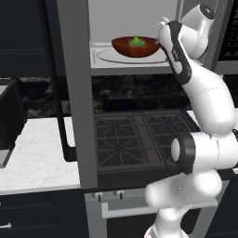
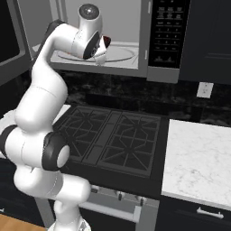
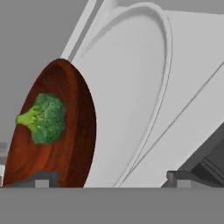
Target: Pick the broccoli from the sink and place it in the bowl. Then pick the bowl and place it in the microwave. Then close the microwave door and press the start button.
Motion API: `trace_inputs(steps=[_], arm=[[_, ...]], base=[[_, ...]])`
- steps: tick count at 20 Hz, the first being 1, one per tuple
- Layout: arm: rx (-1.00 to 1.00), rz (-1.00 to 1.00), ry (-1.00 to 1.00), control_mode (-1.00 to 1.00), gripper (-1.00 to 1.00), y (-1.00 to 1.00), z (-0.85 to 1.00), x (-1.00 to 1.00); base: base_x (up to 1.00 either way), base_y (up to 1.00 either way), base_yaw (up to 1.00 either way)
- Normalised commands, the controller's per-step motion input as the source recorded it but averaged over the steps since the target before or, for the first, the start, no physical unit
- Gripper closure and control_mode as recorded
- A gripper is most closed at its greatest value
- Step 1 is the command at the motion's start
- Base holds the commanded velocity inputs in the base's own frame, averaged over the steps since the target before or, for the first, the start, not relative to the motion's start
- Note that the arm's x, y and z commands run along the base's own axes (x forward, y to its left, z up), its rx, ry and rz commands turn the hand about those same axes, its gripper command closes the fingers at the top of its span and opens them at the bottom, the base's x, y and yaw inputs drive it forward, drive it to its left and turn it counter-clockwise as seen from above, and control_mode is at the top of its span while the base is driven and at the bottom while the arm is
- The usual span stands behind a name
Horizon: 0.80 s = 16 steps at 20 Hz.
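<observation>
Bowl [image 1: 135,47] with broccoli [image 3: 43,118] sits on microwave [image 2: 113,54] turntable. Gripper [image 3: 109,177] wide, holding nothing. Withdraw straight out, clearing the bowl rim, before swinging the door [image 1: 76,93].

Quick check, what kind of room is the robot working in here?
A home kitchen, by the look of it: an open microwave mounted above a black gas stove, with white marble countertop on either side.

The bowl [image 1: 135,47], glossy reddish-brown and shallow, is seen upright on the round glass turntable [image 1: 111,56] inside the microwave [image 2: 135,27]. The broccoli [image 3: 43,118], a small green floret with a paler stem, is lying in it. The microwave door [image 1: 76,93] is swung open.
</observation>
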Motion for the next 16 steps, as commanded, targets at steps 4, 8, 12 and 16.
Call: trace_inputs(steps=[4, 8, 12, 16], arm=[[0.00, 0.00, -0.13, -1.00, -1.00, 0.05, -0.23, -0.94], [0.00, 0.00, -0.08, -1.00, -1.00, 0.00, -0.09, -0.89], [-0.01, 0.00, -0.02, -1.00, -1.00, 0.01, -0.08, -0.37], [0.00, 0.00, -0.01, -1.00, -1.00, 0.00, 0.00, -0.02]], base=[[0.00, 0.00, 0.00], [0.00, 0.00, 0.00], [0.00, 0.00, 0.00], [0.00, 0.00, 0.00]])
